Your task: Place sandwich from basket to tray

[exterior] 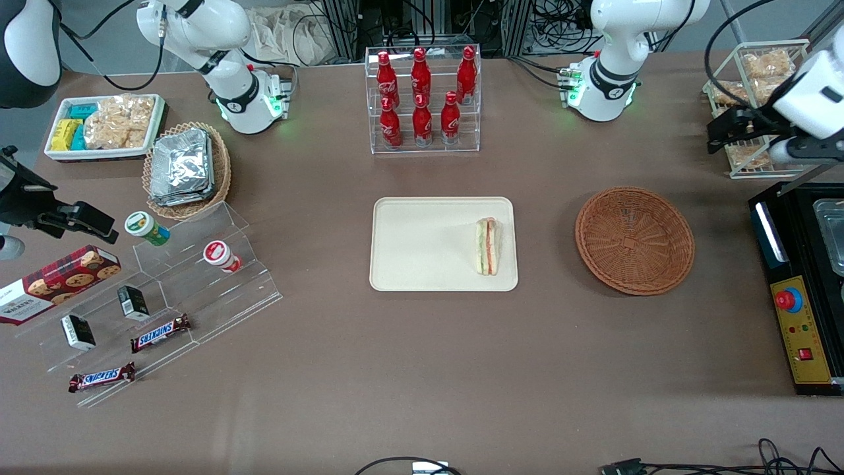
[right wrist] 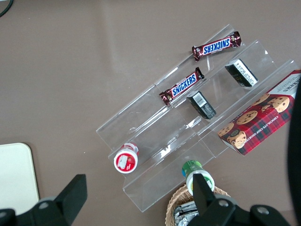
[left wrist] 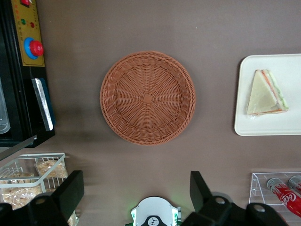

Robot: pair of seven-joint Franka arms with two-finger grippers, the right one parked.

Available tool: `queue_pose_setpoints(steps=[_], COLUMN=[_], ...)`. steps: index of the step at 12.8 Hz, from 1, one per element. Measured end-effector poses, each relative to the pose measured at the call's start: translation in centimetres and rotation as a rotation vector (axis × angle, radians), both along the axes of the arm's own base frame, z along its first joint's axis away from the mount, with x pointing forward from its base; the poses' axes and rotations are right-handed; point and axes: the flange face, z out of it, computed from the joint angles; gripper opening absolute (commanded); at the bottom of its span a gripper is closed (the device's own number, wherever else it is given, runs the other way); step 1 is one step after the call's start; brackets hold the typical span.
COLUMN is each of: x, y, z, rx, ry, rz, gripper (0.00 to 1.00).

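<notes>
The tray [left wrist: 268, 127] is cut by the picture's edge; the gripper [left wrist: 136, 197] shows only its wide-apart fingers [left wrist: 70, 190].

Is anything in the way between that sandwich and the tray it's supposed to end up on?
Nothing visible is. The sandwich already lies on the tray, near the edge closest to the basket, which holds nothing. The gripper hangs open, high at the working arm's end of the table, beside the wire rack, well clear of both.

Brown matte table [exterior: 422, 369]; black cables [exterior: 725, 467] at near edge; even light.
</notes>
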Motion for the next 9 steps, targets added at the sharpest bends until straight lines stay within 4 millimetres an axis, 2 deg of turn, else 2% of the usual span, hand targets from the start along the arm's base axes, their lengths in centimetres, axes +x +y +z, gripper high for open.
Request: queue_pose_setpoints(steps=[2,9], x=[0.2,2.3], y=[-0.1,-2.9], z=[-0.1,-0.8], rx=[0.0,0.015], ry=[0.001,0.006], rz=[-0.002,-0.005], gripper=[1.0,1.0])
